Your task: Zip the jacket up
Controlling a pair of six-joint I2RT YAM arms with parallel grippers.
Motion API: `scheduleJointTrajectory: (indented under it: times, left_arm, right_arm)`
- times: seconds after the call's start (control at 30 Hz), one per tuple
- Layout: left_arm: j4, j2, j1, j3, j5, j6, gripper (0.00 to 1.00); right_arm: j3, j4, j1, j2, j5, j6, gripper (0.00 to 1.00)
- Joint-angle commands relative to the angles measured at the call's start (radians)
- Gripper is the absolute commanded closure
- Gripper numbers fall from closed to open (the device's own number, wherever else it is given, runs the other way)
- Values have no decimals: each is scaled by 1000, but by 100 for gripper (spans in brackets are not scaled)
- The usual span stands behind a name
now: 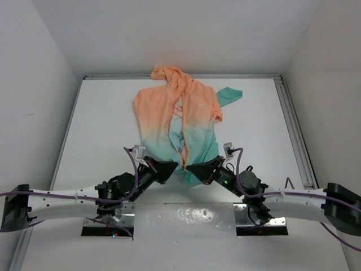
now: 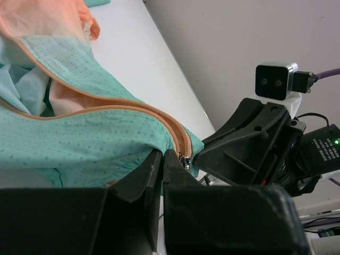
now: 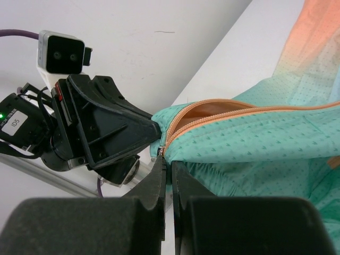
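Note:
The jacket (image 1: 175,113) lies spread on the white table, peach-orange at the far hood end and teal at the near hem. Its front is open, with the two orange zipper edges (image 2: 106,109) parted further up. My left gripper (image 1: 172,167) and right gripper (image 1: 192,167) meet tip to tip at the near hem. In the left wrist view the left gripper (image 2: 163,154) is shut on teal hem cloth (image 2: 79,138) just left of the metal zipper slider (image 2: 185,159). The right gripper (image 3: 169,162) is shut on the hem (image 3: 255,138) right beside the slider (image 3: 160,152).
The table (image 1: 101,130) is boxed in by white walls on the left, back and right. A metal rail (image 1: 293,124) runs along its right edge. One teal cuff (image 1: 230,94) sticks out at the far right of the jacket. Shiny base plates (image 1: 186,217) lie between the arms.

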Motion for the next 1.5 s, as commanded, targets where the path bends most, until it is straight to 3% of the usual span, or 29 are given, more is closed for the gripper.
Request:
scheduleJointTrajectory:
  times: [0.0, 0.6, 0.77, 1.03, 1.2, 1.47]
  left_arm:
    - [70, -9, 7, -3, 11, -3, 100]
    - [107, -49, 8, -52, 80, -89, 100]
    - [96, -138, 7, -81, 40, -113, 100]
    - [167, -246, 27, -181, 82, -170, 100]
    - [174, -290, 27, -202, 123, -175, 100]
    - [176, -353, 27, -225, 175, -214, 100]
  right_arm:
    - [-26, 69, -1, -11, -15, 12, 100]
    - [-34, 173, -1, 20, -24, 26, 100]
    - [15, -8, -1, -13, -28, 96, 100]
    - [7, 219, -1, 28, -219, 161, 100]
    - [-8, 170, -1, 35, -191, 161, 100]
    - [-17, 334, -1, 106, -220, 134, 100]
